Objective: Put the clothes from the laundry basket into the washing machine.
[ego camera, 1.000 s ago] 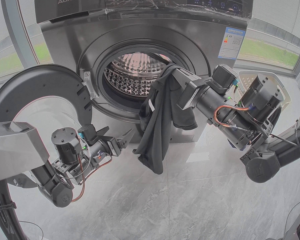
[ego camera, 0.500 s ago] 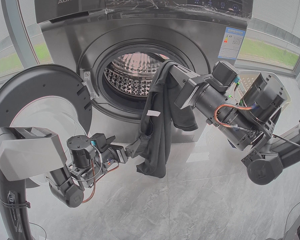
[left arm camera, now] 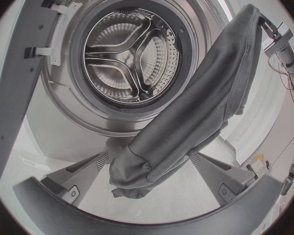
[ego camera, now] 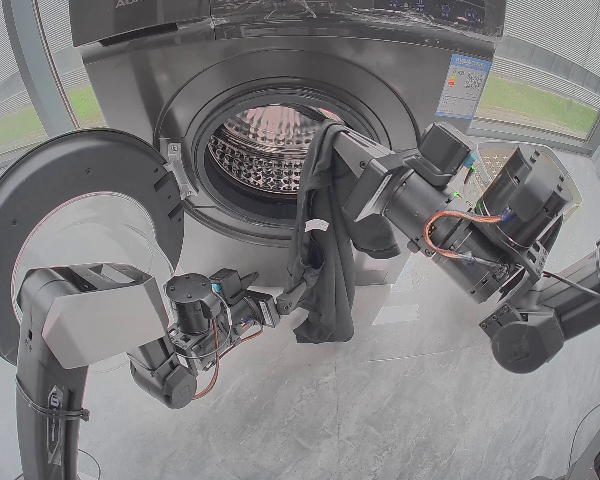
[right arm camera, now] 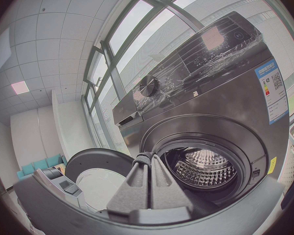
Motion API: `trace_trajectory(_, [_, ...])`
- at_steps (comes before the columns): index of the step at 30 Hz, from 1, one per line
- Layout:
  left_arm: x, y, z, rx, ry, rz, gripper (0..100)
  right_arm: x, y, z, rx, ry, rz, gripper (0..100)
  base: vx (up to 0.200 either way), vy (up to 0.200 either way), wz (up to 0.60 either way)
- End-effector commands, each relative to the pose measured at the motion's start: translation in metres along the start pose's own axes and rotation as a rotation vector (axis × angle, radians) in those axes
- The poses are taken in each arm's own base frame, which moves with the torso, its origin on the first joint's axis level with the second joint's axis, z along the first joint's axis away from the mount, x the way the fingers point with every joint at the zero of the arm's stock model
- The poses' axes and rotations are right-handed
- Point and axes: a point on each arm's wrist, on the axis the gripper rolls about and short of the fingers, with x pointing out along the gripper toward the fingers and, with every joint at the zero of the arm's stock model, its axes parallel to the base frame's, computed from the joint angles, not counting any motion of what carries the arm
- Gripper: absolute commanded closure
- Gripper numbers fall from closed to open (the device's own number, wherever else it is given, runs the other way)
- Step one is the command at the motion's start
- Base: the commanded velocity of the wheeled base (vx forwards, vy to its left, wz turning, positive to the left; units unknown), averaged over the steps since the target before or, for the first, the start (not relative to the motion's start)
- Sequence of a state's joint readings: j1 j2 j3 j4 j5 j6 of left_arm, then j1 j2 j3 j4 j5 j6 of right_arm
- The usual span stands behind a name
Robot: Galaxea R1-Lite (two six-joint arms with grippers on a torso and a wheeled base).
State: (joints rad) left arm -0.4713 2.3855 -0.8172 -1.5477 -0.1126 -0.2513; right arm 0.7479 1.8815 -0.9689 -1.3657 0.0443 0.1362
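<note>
Right gripper (ego camera: 331, 133) is clamped on the top fold of a dark garment (ego camera: 323, 248), its fingers pressed together with a pinch of cloth showing at the tips, just in front of the washing machine (ego camera: 133, 95) opening. From there the garment hangs toward the floor, outside the drum (ego camera: 267, 148) — as far as I can judge, none of it has passed the opening's rim. Left gripper (ego camera: 292, 296) sits low, its fingers spread wide on either side of the garment's bunched lower end and not closed on it. Beside it the door (ego camera: 67, 188) stands swung fully open, and the drum looks empty. So for this piece the lift out of the laundry basket (ego camera: 492, 161) is done, and feeding it in and letting go are left. The right arm hides most of the basket — I cannot tell how many more pieces wait there.
</note>
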Motion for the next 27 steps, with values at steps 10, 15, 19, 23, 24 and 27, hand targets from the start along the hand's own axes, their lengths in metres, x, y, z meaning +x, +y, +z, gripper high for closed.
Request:
trace_trajectory(10, [0.005, 0.004, -0.014, 0.025, 0.029, -0.032, 0, 0.001, -0.006, -0.006, -0.005, 0.012, -0.018, 100, 0.000, 0.000, 0.00])
trace_trajectory(15, [0.000, -0.003, -0.019, 0.042, 0.055, -0.045, 0, 0.008, -0.009, -0.012, -0.007, 0.010, -0.027, 100, 0.000, 0.000, 0.00])
trace_trajectory(19, [0.001, -0.012, -0.021, 0.045, 0.060, -0.065, 0, 0.010, -0.009, -0.016, -0.006, 0.016, -0.027, 100, 0.000, 0.000, 0.00])
trace_trajectory(23, [0.004, -0.013, -0.021, 0.046, 0.051, -0.074, 0, 0.011, -0.009, -0.016, -0.004, 0.016, -0.028, 100, 0.000, 0.000, 0.00])
trace_trajectory(24, [0.005, -0.013, -0.021, 0.046, 0.048, -0.075, 0, 0.011, -0.009, -0.016, -0.004, 0.016, -0.028, 100, 0.000, 0.000, 0.00])
trace_trajectory(27, [0.011, -0.012, -0.018, 0.049, 0.026, -0.075, 0, 0.010, -0.007, -0.016, -0.002, 0.018, -0.024, 100, 0.000, 0.000, 0.00])
